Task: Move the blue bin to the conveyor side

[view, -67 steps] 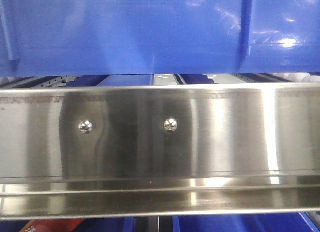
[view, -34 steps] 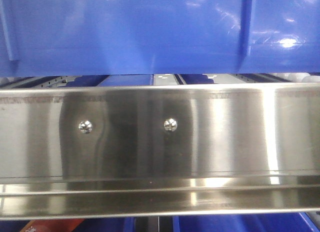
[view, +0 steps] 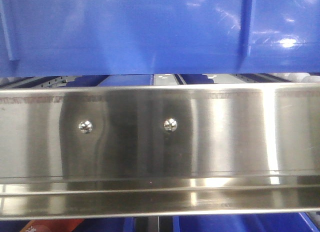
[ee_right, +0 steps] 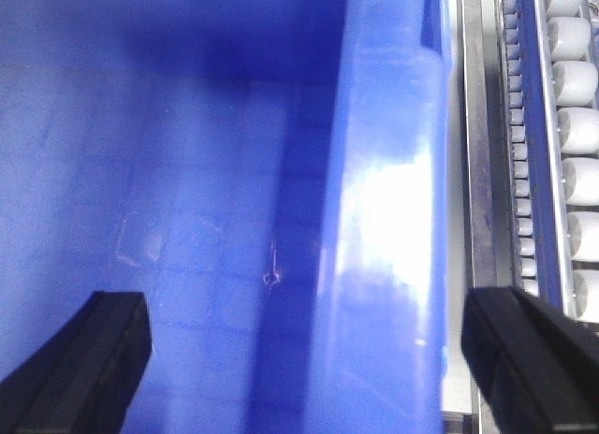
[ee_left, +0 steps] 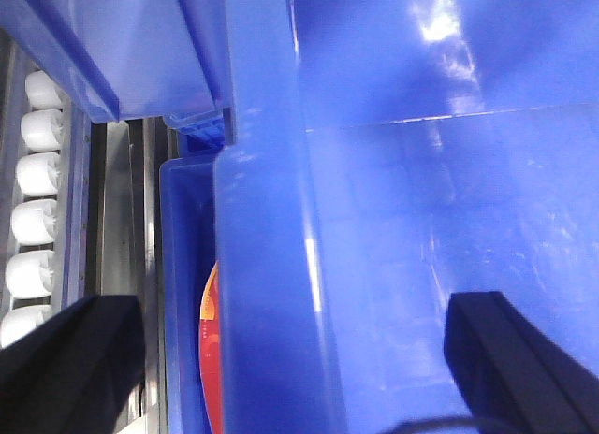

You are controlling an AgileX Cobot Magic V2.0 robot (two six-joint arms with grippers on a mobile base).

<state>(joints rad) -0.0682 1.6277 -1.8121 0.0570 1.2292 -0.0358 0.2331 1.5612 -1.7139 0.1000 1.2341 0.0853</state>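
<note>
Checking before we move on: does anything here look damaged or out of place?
Only minor things. The bin has a small nick on its inner surface, seen from the right wrist. The rail shows a wavy reflection beside its left-hand screw, possibly a slight dent. Nothing spilled.

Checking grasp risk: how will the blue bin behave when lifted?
Likely stiff: the blue bin looks thick-walled and ribbed. Its glossy surface, full of glare, may be slippery to grip. The part of its interior in view is bare, so it is probably light for its size.
</note>
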